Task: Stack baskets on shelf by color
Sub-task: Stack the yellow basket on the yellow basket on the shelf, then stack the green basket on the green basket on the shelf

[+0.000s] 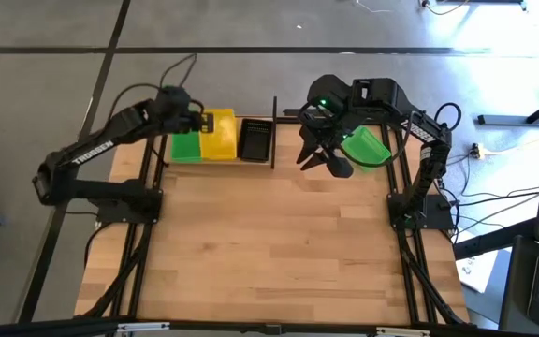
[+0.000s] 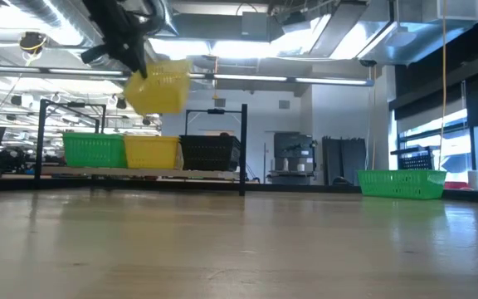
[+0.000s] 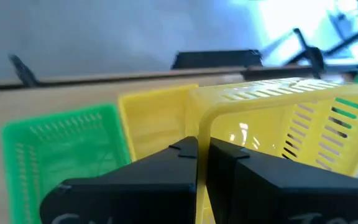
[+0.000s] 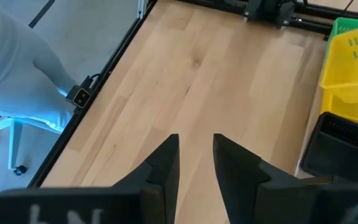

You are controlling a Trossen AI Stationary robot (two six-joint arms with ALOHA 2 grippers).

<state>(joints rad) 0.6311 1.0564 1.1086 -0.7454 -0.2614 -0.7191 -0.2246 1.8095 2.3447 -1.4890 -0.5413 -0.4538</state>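
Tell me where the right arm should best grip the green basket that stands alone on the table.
Probably the rim of one wall, from above. The green basket stands upright, open side up, so the jaws can straddle the thin wall. The right gripper hangs open beside it; the left gripper holds a yellow basket.

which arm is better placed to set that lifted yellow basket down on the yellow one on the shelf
Left. The left gripper is shut on the raised yellow basket, directly above the yellow basket on the shelf. The right gripper is open and empty, beside the green basket on the table.
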